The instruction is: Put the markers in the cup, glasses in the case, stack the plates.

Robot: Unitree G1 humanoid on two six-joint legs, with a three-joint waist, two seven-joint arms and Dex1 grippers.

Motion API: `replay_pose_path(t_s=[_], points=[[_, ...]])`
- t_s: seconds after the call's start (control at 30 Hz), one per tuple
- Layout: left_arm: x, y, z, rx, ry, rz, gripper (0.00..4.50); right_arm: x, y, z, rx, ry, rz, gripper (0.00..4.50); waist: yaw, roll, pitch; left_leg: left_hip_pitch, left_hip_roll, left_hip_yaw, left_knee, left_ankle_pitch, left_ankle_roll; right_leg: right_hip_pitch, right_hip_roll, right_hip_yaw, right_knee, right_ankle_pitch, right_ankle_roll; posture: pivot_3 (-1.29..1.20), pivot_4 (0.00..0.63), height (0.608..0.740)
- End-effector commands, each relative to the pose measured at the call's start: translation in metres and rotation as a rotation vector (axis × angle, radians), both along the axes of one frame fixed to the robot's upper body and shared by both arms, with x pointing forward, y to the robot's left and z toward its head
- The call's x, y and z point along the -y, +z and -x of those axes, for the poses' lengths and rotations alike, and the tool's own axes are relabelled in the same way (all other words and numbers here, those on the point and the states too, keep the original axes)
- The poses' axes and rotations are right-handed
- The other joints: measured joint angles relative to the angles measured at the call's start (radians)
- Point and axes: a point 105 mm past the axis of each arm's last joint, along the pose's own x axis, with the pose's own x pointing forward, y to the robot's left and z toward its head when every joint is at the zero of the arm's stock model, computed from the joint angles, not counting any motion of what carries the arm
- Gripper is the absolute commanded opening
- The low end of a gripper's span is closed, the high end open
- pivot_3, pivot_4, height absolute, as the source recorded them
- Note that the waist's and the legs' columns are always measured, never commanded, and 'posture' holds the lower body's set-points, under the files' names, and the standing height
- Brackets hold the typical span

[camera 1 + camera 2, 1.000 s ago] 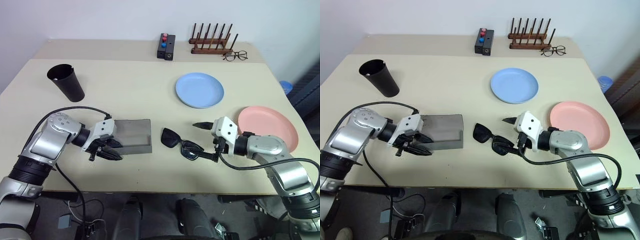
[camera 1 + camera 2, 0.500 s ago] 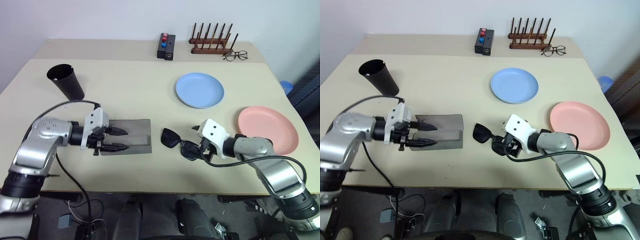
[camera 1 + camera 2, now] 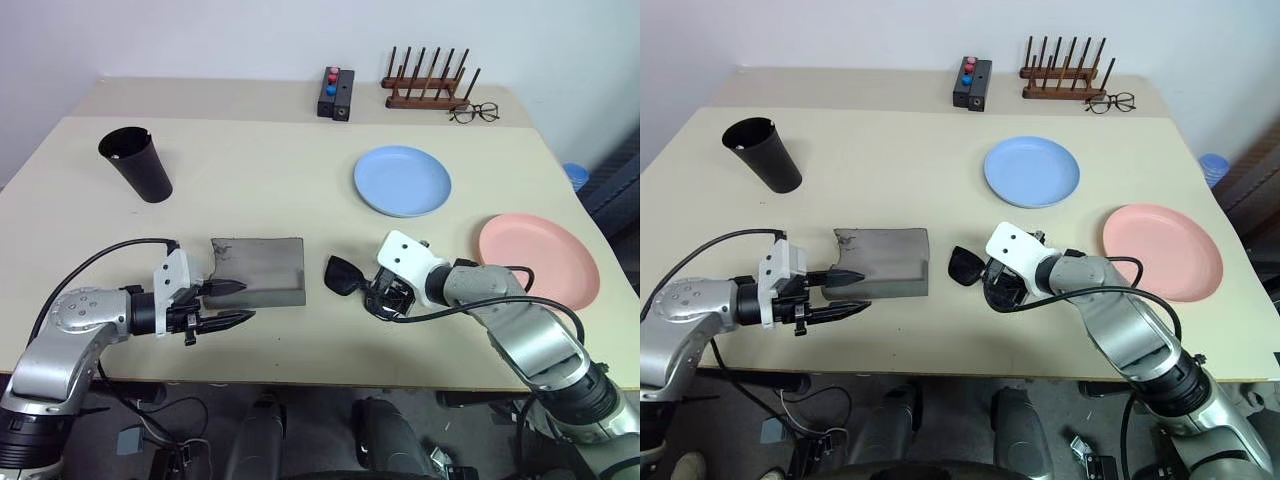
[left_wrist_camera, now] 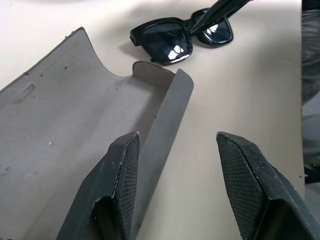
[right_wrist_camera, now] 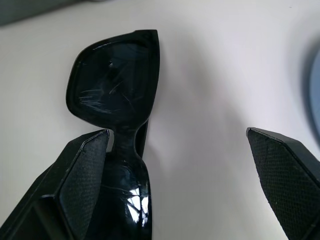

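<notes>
The glasses (image 3: 352,277), black-framed with dark, scuffed lenses, lie folded on the worktop (image 3: 260,170) just beside the open grey case (image 3: 262,268). The right hand (image 5: 180,165) straddles them, fingers wide apart. The left hand (image 4: 172,185), fingers apart and empty, hovers at the case's edge.

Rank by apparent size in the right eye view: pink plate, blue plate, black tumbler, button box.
1. Round pink plate.
2. Light blue plate; pink sits nearer.
3. Tall black plastic tumbler.
4. Black box with red and blue buttons.

The right tool (image 3: 385,298) hides one lens of the glasses (image 3: 345,275); the cup's (image 3: 137,166) contents are indiscernible.
</notes>
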Motion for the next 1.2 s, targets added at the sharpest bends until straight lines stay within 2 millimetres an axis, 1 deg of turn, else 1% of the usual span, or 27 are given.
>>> replay_pose_path(t_s=[0.03, 0.17, 0.27, 0.43, 0.53, 0.57, 0.6, 0.63, 0.67, 0.7, 0.77, 0.8, 1.2], points=[[0.003, 0.011, 0.001, 0.064, -0.011, 0.015, 2.49, 0.008, 0.004, -0.002, 0.064, -0.015, 0.079, 4.50, 0.000, 0.000, 0.000, 0.000, 0.000, 0.000, 0.000, 0.000, 0.000, 0.000, 0.000, 0.000, 0.000, 0.000, 0.000, 0.00, 0.150, 0.740], [0.005, 0.011, -0.001, 0.070, -0.015, 0.017, 2.49, 0.017, 0.005, -0.008, 0.109, -0.033, 0.130, 4.50, -0.002, 0.000, 0.000, 0.000, 0.000, 0.000, 0.000, 0.000, 0.000, 0.000, 0.000, 0.000, 0.000, 0.000, 0.000, 0.00, 0.150, 0.740], [0.009, 0.012, -0.002, 0.075, -0.020, 0.017, 2.49, 0.017, 0.005, -0.009, 0.134, -0.022, 0.158, 4.50, -0.003, 0.000, 0.000, 0.000, 0.000, 0.000, 0.000, 0.000, 0.000, 0.000, 0.000, 0.000, 0.000, 0.000, 0.000, 0.00, 0.150, 0.740], [0.013, 0.015, -0.004, 0.083, -0.021, 0.017, 2.49, 0.016, 0.001, -0.007, 0.118, -0.024, 0.147, 4.50, -0.003, 0.000, 0.000, 0.000, 0.000, 0.000, 0.000, 0.000, 0.000, 0.000, 0.000, 0.000, 0.000, 0.000, 0.000, 0.00, 0.150, 0.740], [0.015, 0.017, -0.004, 0.089, -0.021, 0.017, 2.55, 0.019, -0.002, -0.006, 0.088, -0.033, 0.146, 3.67, -0.002, 0.000, 0.000, 0.000, 0.000, 0.000, 0.000, 0.000, 0.000, 0.000, 0.000, 0.000, 0.000, 0.000, 0.000, 0.00, 0.150, 0.740], [0.016, 0.018, -0.004, 0.090, -0.020, 0.017, 2.55, 0.019, -0.002, -0.005, 0.079, -0.034, 0.145, 3.14, -0.002, 0.000, 0.000, 0.000, 0.000, 0.000, 0.000, 0.000, 0.000, 0.000, 0.000, 0.000, 0.000, 0.000, 0.000, 0.00, 0.150, 0.740], [0.017, 0.019, -0.005, 0.092, -0.020, 0.018, 2.55, 0.019, -0.003, -0.004, 0.066, -0.033, 0.136, 2.78, -0.002, 0.000, 0.000, 0.000, 0.000, 0.000, 0.000, 0.000, 0.000, 0.000, 0.000, 0.000, 0.000, 0.000, 0.000, 0.00, 0.150, 0.740], [0.018, 0.020, -0.005, 0.094, -0.019, 0.019, 2.55, 0.020, -0.002, -0.004, 0.059, -0.034, 0.131, 2.23, -0.002, 0.000, 0.000, 0.000, 0.000, 0.000, 0.000, 0.000, 0.000, 0.000, 0.000, 0.000, 0.000, 0.000, 0.000, 0.00, 0.150, 0.740], [0.020, 0.021, -0.006, 0.095, -0.019, 0.020, 2.55, 0.021, -0.002, -0.004, 0.058, -0.036, 0.132, 1.81, -0.002, 0.000, 0.000, 0.000, 0.000, 0.000, 0.000, 0.000, 0.000, 0.000, 0.000, 0.000, 0.000, 0.000, 0.000, 0.00, 0.150, 0.740], [0.021, 0.021, -0.007, 0.096, -0.018, 0.021, 2.55, 0.022, -0.001, -0.005, 0.058, -0.037, 0.134, 1.23, -0.002, 0.000, 0.000, 0.000, 0.000, 0.000, 0.000, 0.000, 0.000, 0.000, 0.000, 0.000, 0.000, 0.000, 0.000, 0.00, 0.150, 0.740], [0.022, 0.023, -0.007, 0.098, -0.018, 0.022, 2.55, 0.028, 0.001, -0.007, 0.075, -0.050, 0.171, 0.23, -0.003, 0.000, 0.000, 0.000, 0.000, 0.000, 0.000, 0.000, 0.000, 0.000, 0.000, 0.000, 0.000, 0.000, 0.000, 0.00, 0.150, 0.740], [0.023, 0.023, -0.008, 0.099, -0.018, 0.022, 2.55, 0.029, 0.001, -0.008, 0.082, -0.053, 0.178, 0.06, -0.004, -0.001, 0.000, 0.000, 0.000, 0.000, 0.000, 0.000, 0.000, 0.000, 0.000, 0.000, 0.000, 0.000, 0.000, 0.00, 0.150, 0.740], [0.028, 0.031, -0.010, 0.119, -0.005, 0.034, 2.55, 0.023, 0.002, -0.012, 0.108, 0.016, 0.175, 0.06, -0.005, -0.001, 0.000, 0.001, 0.000, 0.000, 0.000, 0.000, 0.000, 0.000, 0.000, 0.000, 0.000, 0.000, 0.000, 0.00, 0.150, 0.740]])
